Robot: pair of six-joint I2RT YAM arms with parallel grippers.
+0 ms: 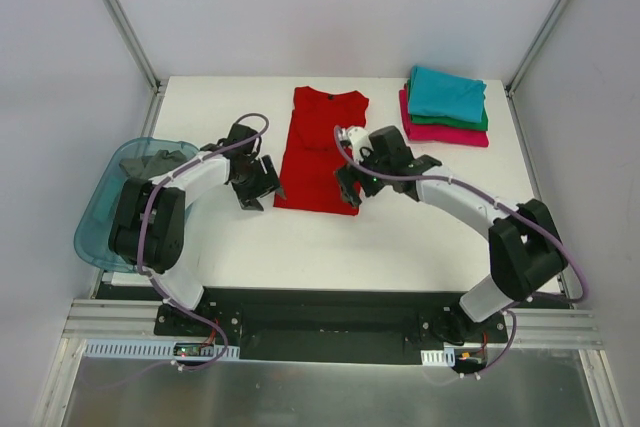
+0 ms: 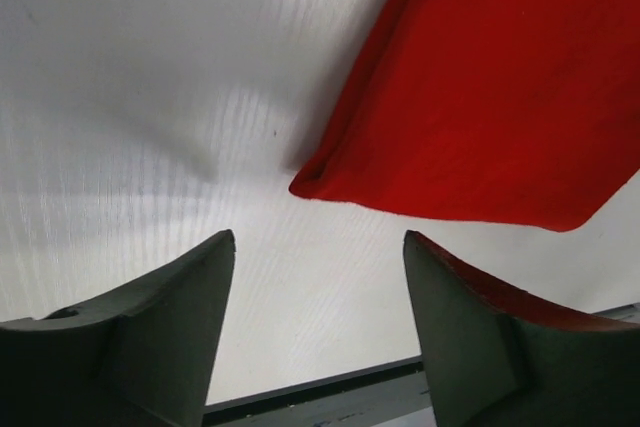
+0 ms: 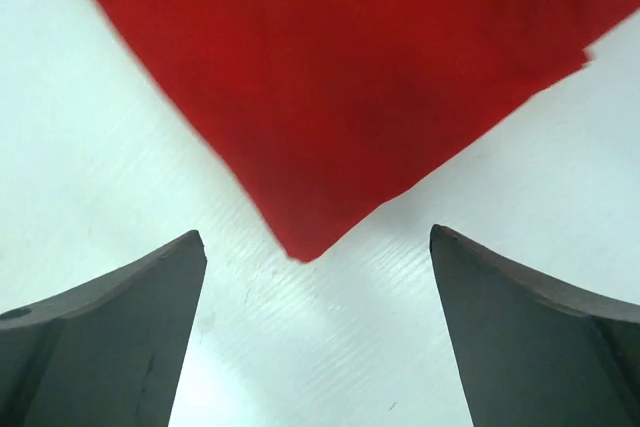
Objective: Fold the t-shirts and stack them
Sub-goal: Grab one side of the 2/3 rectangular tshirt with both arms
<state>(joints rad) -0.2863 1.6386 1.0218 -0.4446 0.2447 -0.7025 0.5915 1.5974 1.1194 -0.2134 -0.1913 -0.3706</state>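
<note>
Dark grey wedge-shaped fingers of my left gripper (image 2: 318, 247) stand wide apart and empty over the white ribbed tabletop (image 2: 150, 97). One near corner of the bright red cloth t-shirt (image 2: 480, 77) lies just beyond them, its folded edge rounded and soft.

At the shirt's other near corner my right gripper (image 3: 315, 242) gapes wider, holding nothing.

From above, the red shirt lies flat as a long panel, collar away from me. To its far right a teal folded shirt (image 1: 445, 92) tops a green one (image 1: 478, 123) and a magenta-pink one (image 1: 445, 134). To its left a translucent blue plastic tub (image 1: 95, 227) holds dark grey cloth (image 1: 150, 159). I judge the red shirt light, limp and faintly grippy, so I should pinch both hem corners through every layer.
</note>
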